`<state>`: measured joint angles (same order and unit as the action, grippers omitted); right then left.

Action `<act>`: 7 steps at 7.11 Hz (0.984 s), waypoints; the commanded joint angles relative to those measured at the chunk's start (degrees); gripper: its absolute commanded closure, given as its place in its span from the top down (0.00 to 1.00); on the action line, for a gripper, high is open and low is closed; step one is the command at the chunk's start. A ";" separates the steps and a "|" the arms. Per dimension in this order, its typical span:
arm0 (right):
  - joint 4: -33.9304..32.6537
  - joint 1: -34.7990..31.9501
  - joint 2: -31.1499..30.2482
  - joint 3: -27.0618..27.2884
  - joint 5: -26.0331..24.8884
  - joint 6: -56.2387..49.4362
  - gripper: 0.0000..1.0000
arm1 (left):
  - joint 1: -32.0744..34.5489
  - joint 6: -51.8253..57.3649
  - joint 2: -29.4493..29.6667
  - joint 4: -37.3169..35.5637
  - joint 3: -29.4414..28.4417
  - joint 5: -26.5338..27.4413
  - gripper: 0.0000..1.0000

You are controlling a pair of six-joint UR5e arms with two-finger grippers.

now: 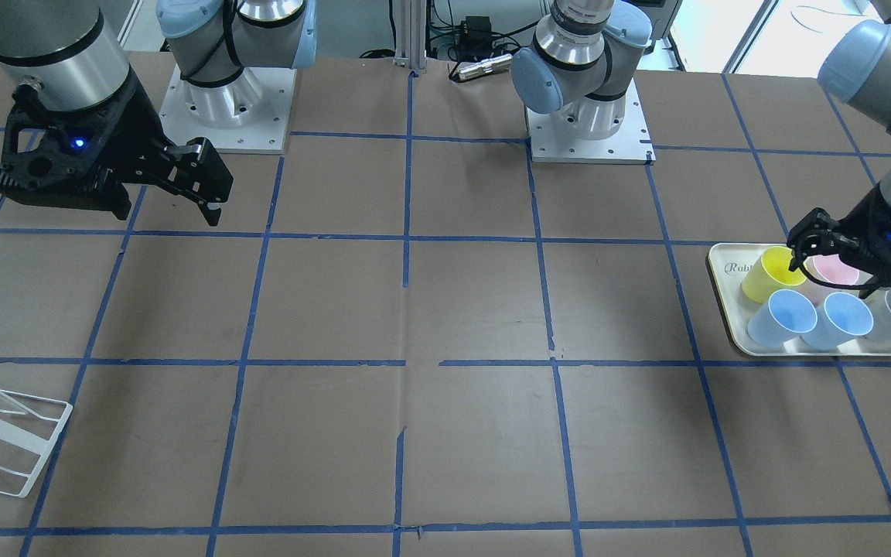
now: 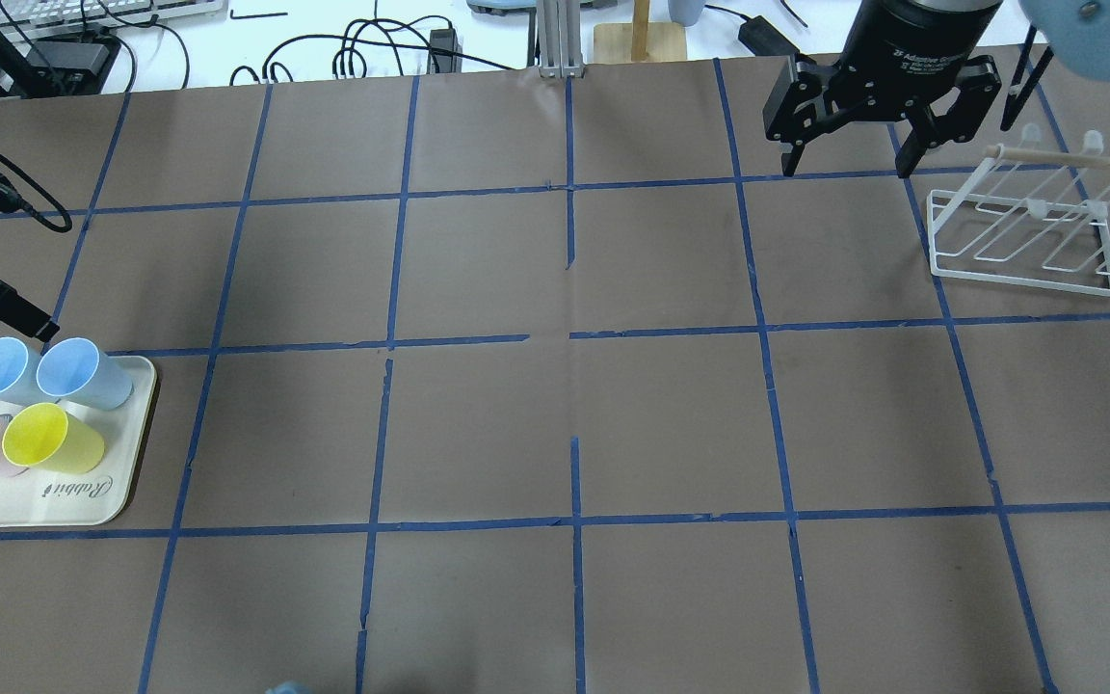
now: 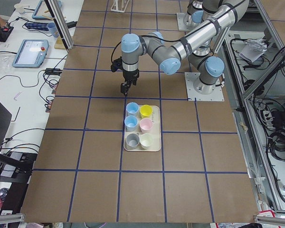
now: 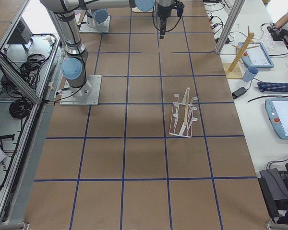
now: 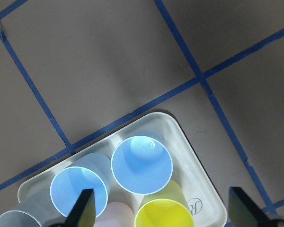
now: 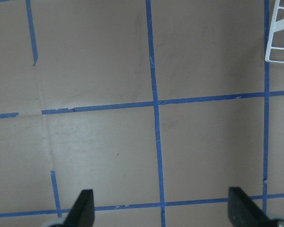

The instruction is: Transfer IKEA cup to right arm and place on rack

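**A:** Front view first. Where is the target?

**B:** The pale-blue plastic tapered tumbler [image 1: 782, 317] stands mouth-up on the cream rectangular tray [image 1: 726, 267], beside its twin [image 1: 840, 319] and the yellow cup [image 1: 770, 275]. The left gripper [image 1: 834, 264] hangs over the tray. The right gripper [image 1: 209, 197] hovers far across the brown table [image 1: 445, 309]. The white wire rack [image 1: 51, 445] is cut off at the frame's edge.

**A:** Overhead?

**B:** The right gripper's jaws stand wide apart and empty, near the rack. The left gripper is mostly out of frame.

**A:** The side views?

**B:** Both are too small to judge the jaws. The left side shows six cups on the tray. The right side shows the rack with no cup on it.

**A:** Wrist cameras?

**B:** The left one shows both fingers [image 5: 83, 208] spread wide, holding nothing, with the tumbler's mouth ahead of them. The right one sees only table and a corner of the rack.

**A:** How should the tumbler handle?

**B:** It is probably light, thin-walled and smooth, so slippery and slightly springy. A pinch over the rim wall on its tray-edge side looks best, leaving the base free for the right gripper. Which twin is meant, and whether the cups touch, cannot be told.
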<state>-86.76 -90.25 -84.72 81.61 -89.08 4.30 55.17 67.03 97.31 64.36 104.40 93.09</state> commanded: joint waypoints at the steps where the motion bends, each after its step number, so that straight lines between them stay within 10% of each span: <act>1: 0.01 -0.01 0.00 -0.05 0.05 0.10 1.00 | -1.99 9.47 3.31 -1.59 -0.42 -1.41 1.00; 7: 0.02 -0.01 0.00 -0.05 0.05 0.10 1.00 | -3.67 18.38 10.34 -2.92 -2.88 -1.86 0.87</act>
<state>-86.75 -90.26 -84.73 81.63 -89.03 4.34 51.53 83.96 106.49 61.53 102.20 91.17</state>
